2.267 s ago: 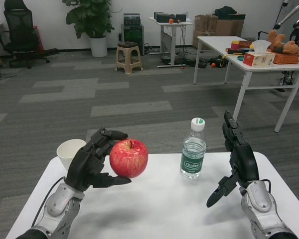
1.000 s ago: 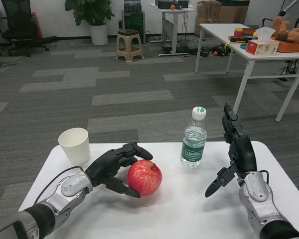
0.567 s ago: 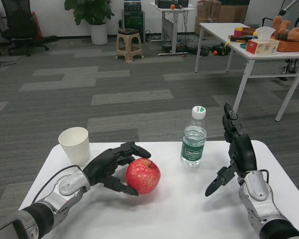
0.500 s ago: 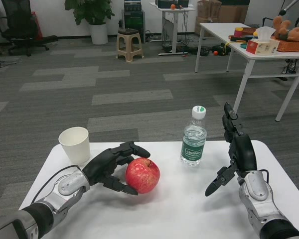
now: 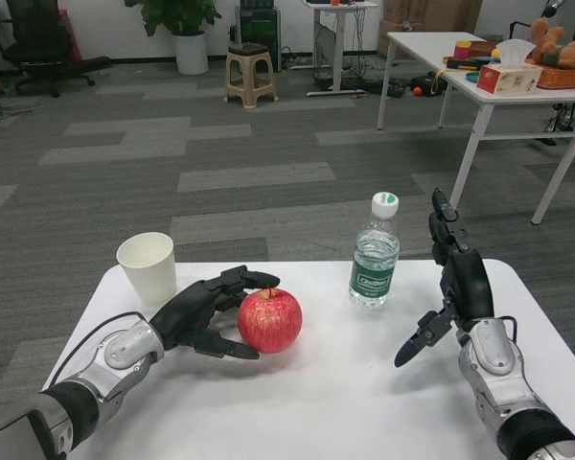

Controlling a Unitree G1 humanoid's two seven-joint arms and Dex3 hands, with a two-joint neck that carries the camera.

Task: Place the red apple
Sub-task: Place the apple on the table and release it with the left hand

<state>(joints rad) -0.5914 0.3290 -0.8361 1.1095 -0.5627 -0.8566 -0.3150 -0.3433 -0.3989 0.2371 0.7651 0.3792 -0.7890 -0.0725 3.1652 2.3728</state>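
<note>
Red apple [image 5: 269, 321] sits upright on white table [image 5: 364, 402].

My left hand [image 5: 203, 312] was matt black plastic on a brushed silver metal forearm [image 5: 105, 367]. The red apple [image 5: 269, 321] had smooth, glossy skin. The cup [image 5: 148, 267] looked like matt white paper, the water bottle [image 5: 374, 261] clear glossy plastic, and the table [image 5: 345, 402] smooth matt white.

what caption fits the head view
Left hand holds the red apple on the white table.
</note>
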